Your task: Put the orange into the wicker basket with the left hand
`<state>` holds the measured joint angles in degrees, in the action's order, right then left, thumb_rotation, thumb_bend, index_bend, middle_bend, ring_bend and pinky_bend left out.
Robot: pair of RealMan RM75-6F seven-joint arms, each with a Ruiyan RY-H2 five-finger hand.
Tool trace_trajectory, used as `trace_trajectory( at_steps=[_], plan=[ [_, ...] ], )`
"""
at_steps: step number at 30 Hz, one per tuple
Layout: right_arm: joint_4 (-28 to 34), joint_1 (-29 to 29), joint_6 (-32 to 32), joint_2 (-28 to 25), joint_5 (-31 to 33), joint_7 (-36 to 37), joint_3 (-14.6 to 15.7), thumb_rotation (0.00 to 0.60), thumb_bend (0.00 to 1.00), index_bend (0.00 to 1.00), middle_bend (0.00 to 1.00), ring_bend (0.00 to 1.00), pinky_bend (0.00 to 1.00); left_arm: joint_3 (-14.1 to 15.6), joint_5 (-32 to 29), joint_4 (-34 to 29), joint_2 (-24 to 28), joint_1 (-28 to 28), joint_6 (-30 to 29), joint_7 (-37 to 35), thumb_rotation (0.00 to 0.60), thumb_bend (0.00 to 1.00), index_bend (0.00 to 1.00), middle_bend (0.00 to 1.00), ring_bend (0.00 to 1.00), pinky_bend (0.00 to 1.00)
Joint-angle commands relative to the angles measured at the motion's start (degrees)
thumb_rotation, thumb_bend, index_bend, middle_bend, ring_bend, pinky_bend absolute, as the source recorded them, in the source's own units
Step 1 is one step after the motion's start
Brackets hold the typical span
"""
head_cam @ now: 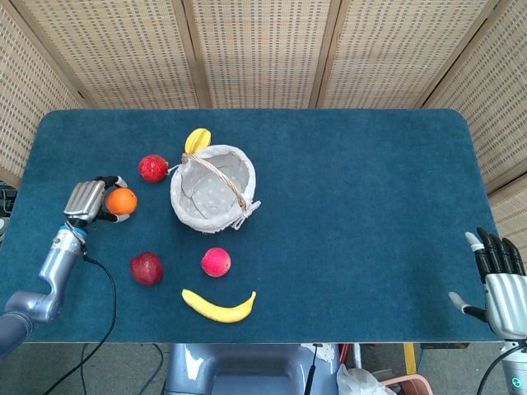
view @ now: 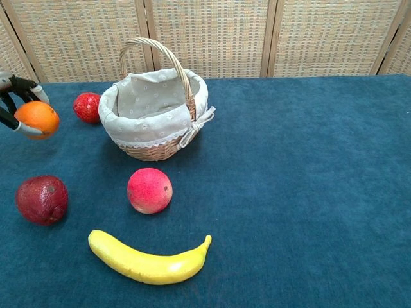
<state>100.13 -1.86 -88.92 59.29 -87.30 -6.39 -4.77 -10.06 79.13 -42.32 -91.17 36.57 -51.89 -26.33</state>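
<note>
My left hand (head_cam: 86, 201) grips the orange (head_cam: 121, 201), seemingly lifted off the table (head_cam: 354, 189), left of the wicker basket (head_cam: 212, 188); open cloth lies between. My right hand (head_cam: 500, 280) hangs spread, empty, at the near right edge.

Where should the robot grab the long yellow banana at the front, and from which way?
Probably the middle of the banana, coming straight down from above. It lies flat on the blue table with open space around it, and its thick middle would balance better in a hand than the thin, tapering ends.
</note>
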Motion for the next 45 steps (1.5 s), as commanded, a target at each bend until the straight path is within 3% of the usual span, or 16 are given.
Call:
trace_trajectory(
  at_steps=[1,4,7,10,14,19,20,22,24,27,31,34,40,45],
  plan=[
    [0.05,0.13,-0.24,-0.16,-0.19,0.4,0.06,0.6,0.0,0.0,0.0,0.0,0.0,-0.71,2.53,-7.98,5.56,-1.83,-7.33,-4.43,0.6,0.14,0.48,0.44,0.31,0.45],
    [0.16,0.31,-0.68,-0.46,-0.64,1.23,0.17,0.6,0.0,0.0,0.0,0.0,0.0,-1.58,6.48,-22.65,12.32,-3.57,-17.06,-4.31,0.6,0.14,0.48,0.44,0.31,0.45],
    [-0.06,0.35,-0.99,-0.55,-1.15,1.94,0.22,0.6,0.0,0.0,0.0,0.0,0.0,-2.28,6.41,-32.14,15.17,-2.78,-16.97,1.84,0.6,0.14,0.48,0.44,0.31,0.45],
    [-0.22,0.38,-1.14,-0.67,-1.2,2.38,0.17,0.6,0.0,0.0,0.0,0.0,0.0,-3.58,3.57,-36.18,14.69,-1.2,-14.54,7.59,0.6,0.14,0.48,0.44,0.31,0.45],
    [-0.5,0.31,-0.88,-0.88,-0.69,3.18,0.01,0.6,0.0,0.0,0.0,0.0,0.0,-5.63,-0.64,-37.36,11.0,1.3,-12.18,12.26,0.6,0.14,0.48,0.44,0.31,0.45],
    [-0.96,0.16,-0.25,-1.15,0.66,4.23,-0.41,0.6,0.0,0.0,0.0,0.0,0.0,-7.55,-4.3,-33.91,6.06,4.21,-10.47,15.87,0.6,0.12,0.47,0.42,0.31,0.44],
    [-1.03,0.15,-0.23,-1.18,0.87,4.39,-0.5,0.6,0.0,0.0,0.0,0.0,0.0,-7.44,-4.67,-33.59,5.71,4.62,-9.68,16.26,0.6,0.09,0.44,0.39,0.3,0.41],
    [-1.13,0.18,-0.31,-1.17,1.23,4.66,-0.7,0.6,0.0,0.0,0.0,0.0,0.0,-6.67,-4.93,-34.35,6.36,5.32,-6.83,15.34,0.6,0.02,0.24,0.25,0.21,0.29],
    [-1.14,0.19,-0.33,-1.15,1.32,4.68,-0.73,0.6,0.0,0.0,0.0,0.0,0.0,-6.58,-4.63,-34.78,6.66,5.47,-6.4,14.07,0.6,0.0,0.02,0.06,0.04,0.13],
    [-1.11,0.23,-0.33,-1.13,1.23,4.48,-0.62,0.6,0.0,0.0,0.0,0.0,0.0,-6.4,-3.88,-34.57,6.3,5.2,-7.42,12.53,0.6,0.0,0.0,0.0,0.0,0.03],
    [-0.89,0.38,-0.7,-1.1,0.68,4.2,-0.41,0.6,0.0,0.0,0.0,0.0,0.0,-5.79,-2.33,-35.21,7.1,4.11,-9.49,10.66,0.6,0.0,0.0,0.0,0.0,0.02],
    [-0.75,0.53,-1.07,-1.14,0.29,4.25,-0.31,0.6,0.0,0.0,0.0,0.0,0.0,-5.21,-1.12,-36.97,9.15,2.52,-11.6,9.46,0.6,0.0,0.0,0.0,0.0,0.02],
    [-0.55,0.92,-1.93,-1.42,-0.83,4.72,0.04,0.6,0.0,0.0,0.0,0.0,0.0,-2.6,-0.41,-45.0,19.34,-5.65,-18.65,9.06,0.6,0.0,0.0,0.0,0.0,0.0],
    [-0.47,1.0,-2.0,-1.53,-1.67,4.87,0.46,0.6,0.0,0.0,0.0,0.0,0.0,2.78,-1.16,-50.89,26.91,-14.93,-25.11,14.52,0.6,0.0,0.0,0.0,0.0,0.0]
  ],
)
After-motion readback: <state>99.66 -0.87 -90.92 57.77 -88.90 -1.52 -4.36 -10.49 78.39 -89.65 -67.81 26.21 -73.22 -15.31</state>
